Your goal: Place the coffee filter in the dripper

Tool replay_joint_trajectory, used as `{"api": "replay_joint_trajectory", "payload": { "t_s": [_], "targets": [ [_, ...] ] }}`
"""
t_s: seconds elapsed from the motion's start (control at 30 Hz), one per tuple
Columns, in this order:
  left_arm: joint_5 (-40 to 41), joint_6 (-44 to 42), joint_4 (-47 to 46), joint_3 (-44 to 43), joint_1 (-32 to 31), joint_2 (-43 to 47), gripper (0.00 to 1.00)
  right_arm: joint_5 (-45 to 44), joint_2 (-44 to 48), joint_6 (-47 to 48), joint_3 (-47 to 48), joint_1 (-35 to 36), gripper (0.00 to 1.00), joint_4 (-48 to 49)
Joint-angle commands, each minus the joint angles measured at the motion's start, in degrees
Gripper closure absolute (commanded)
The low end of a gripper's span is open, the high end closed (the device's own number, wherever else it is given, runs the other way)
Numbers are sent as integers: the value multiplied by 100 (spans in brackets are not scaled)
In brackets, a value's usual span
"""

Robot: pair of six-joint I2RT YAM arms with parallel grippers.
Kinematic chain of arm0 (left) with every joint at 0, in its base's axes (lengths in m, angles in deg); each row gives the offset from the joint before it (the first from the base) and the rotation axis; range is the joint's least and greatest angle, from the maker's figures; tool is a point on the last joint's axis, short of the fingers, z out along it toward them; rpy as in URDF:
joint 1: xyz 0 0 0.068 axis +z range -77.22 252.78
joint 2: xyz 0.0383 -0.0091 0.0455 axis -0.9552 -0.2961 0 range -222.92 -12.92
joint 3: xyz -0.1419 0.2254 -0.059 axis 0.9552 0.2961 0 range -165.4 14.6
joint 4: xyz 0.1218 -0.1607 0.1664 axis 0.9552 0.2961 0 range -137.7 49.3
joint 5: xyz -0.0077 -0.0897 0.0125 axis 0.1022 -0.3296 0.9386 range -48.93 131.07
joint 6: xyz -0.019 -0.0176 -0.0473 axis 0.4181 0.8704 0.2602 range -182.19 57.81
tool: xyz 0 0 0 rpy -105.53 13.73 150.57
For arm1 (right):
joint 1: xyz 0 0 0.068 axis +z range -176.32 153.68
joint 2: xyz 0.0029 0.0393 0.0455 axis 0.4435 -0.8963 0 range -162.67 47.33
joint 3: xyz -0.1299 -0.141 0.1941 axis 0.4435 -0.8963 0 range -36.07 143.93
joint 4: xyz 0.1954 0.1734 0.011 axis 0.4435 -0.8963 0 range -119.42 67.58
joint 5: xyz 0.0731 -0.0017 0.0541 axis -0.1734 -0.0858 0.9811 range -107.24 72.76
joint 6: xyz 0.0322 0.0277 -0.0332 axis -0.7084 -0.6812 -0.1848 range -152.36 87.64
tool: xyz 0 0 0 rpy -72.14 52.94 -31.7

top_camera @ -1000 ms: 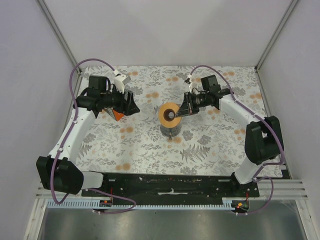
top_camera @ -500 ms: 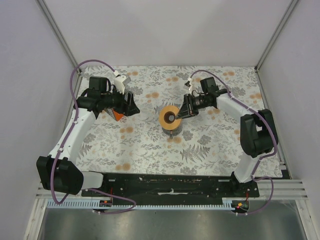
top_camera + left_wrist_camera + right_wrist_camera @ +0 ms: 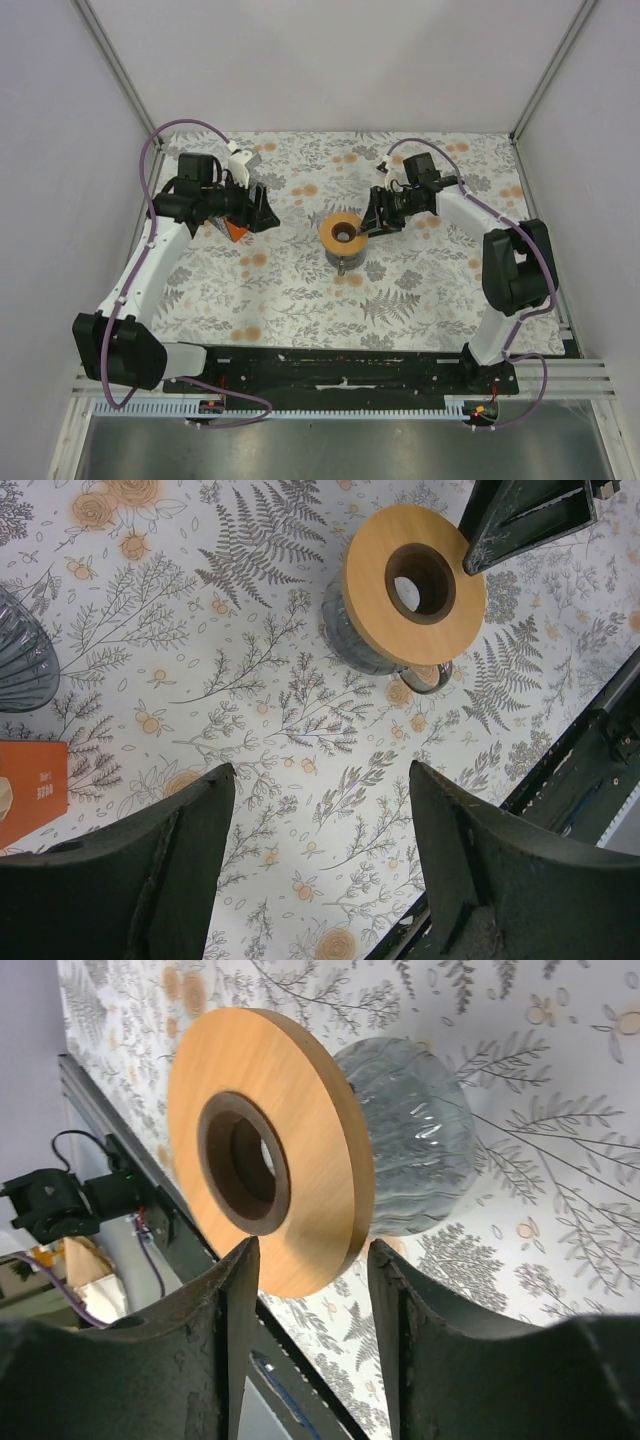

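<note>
The dripper's amber-brown ring (image 3: 341,232) lies flat on a clear grey glass cup (image 3: 348,640) at mid-table. The ring (image 3: 262,1150) is left of the middle in the right wrist view. My right gripper (image 3: 308,1250) is open, and the ring's near rim stands in the gap just ahead of its fingertips without touching either. In the top view this gripper (image 3: 369,222) is at the ring's right side. The dark ribbed dripper cone (image 3: 20,658) stands at the left edge of the left wrist view. My left gripper (image 3: 320,855) hangs open over bare cloth. The coffee filter is out of view.
An orange filter packet (image 3: 28,788) lies under the left arm, also in the top view (image 3: 233,230). The cup's handle (image 3: 432,677) points toward the table's near edge. A black rail (image 3: 340,365) runs along that edge.
My right gripper has opened and let go of the ring, which now lies level on the cup. The right arm has shifted slightly. The left arm has not moved.
</note>
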Motion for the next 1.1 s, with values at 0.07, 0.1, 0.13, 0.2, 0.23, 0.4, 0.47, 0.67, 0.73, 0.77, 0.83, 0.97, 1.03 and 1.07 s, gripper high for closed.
{"api": "replay_joint_trajectory", "payload": {
  "t_s": [0.07,0.1,0.13,0.2,0.23,0.4,0.47,0.67,0.73,0.77,0.83,0.97,1.03,1.07],
  "targets": [
    [-14,114,-176,-75,14,106,24,-860,511,99,328,-19,41,-293],
    [21,114,-176,-84,14,98,24,-992,546,99,372,-27,40,-320],
    [74,88,-185,-102,14,71,24,-1167,581,125,398,-19,38,-372],
    [249,53,-167,-154,5,28,24,-1422,634,169,451,-27,36,-478],
    [415,9,-167,-207,-4,-8,24,-1519,660,204,486,-19,35,-557],
    [2171,-369,-159,-1022,-205,-682,25,-1809,976,362,478,-1,26,-672],
    [3032,-632,-176,-1427,-381,-1201,25,-2002,1187,424,416,16,22,-672],
    [5099,-1503,-10,-2824,-926,-3037,24,-2276,1671,652,100,52,7,-654],
    [5382,-1643,218,-3369,-935,-3688,24,-2372,1794,722,-14,52,2,-672],
    [5609,-1714,272,-3624,-935,-3908,24,-2399,1838,766,-49,52,2,-689],
    [5970,-1828,272,-3897,-935,-4287,24,-2434,1900,811,-120,52,2,-707],
    [6217,-2030,255,-4223,-935,-4753,24,-2417,1961,890,-199,43,2,-724],
    [6480,-2162,211,-4373,-918,-5008,24,-2408,1935,925,-190,52,2,-716],
    [6508,-2197,219,-4425,-900,-5122,24,-2399,1944,951,-190,52,2,-724]
  ]
}}
